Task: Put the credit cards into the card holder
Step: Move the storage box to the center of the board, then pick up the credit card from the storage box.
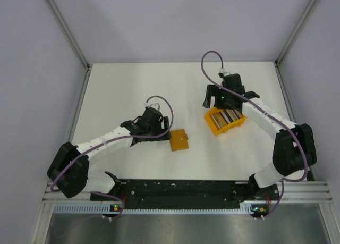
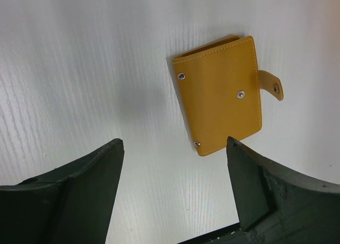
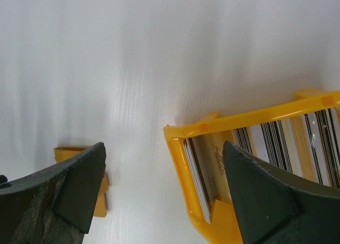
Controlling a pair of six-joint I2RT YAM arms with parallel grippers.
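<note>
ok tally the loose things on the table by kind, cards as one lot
card holder: 1
bin: 1
cards (one lot, in the bin): 1
total: 3

My two arms: white links, black joints.
I see a purple cable (image 1: pixel 201 65) routed along both left arm (image 1: pixel 106 140) and right arm (image 1: pixel 263 114); the jaws are dark, wedge-shaped blocks.
</note>
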